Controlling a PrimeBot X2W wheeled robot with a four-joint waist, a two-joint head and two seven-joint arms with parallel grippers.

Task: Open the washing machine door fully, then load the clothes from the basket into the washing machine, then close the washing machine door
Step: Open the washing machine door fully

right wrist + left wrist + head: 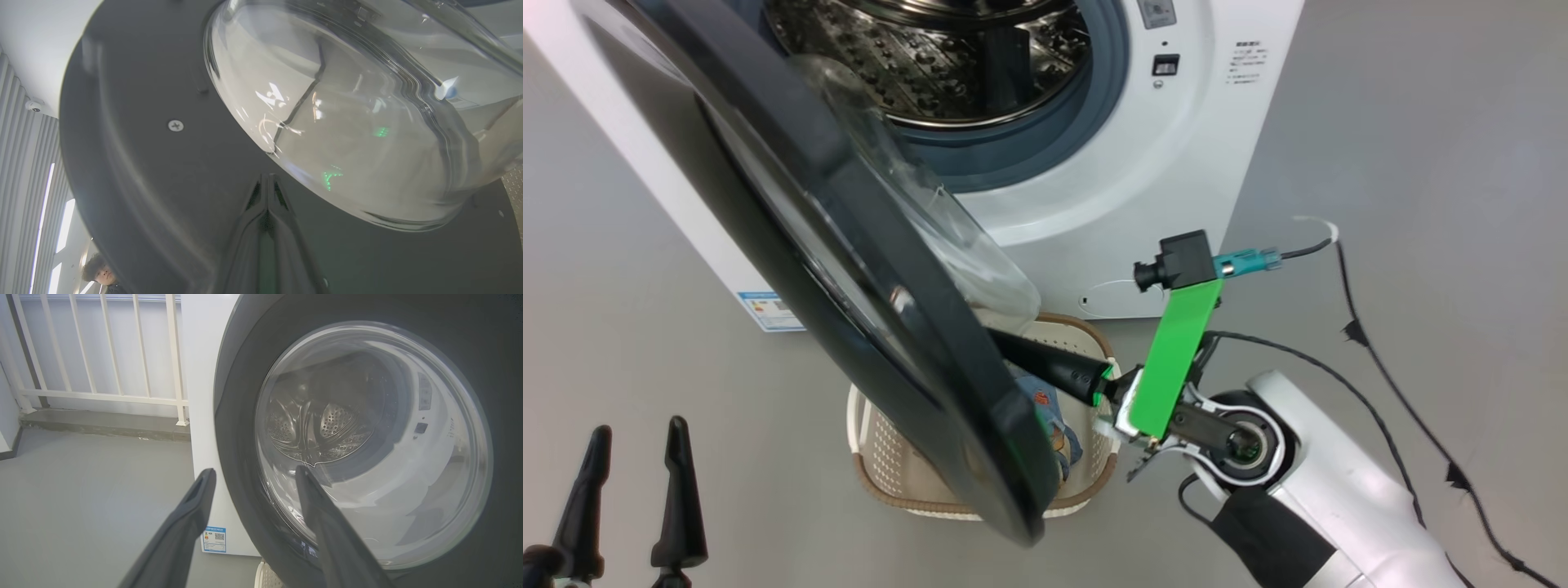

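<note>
Right hand (267, 179), fingers together, sets its tips against the washing machine door (849, 269) mid-frame, just under its glass bowl; left hand (633, 445), fingers apart, sits lower left, well clear of it.

Soft, even light; reflections streak the washing machine door (310, 122) glass, and wrist views warp at edges.

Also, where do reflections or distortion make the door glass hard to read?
Right wrist view: the door glass carries white and green reflections and wavy edges. Left wrist view: the drum looks bent through the glass. Head view: the glossy door shows small highlights.
</note>
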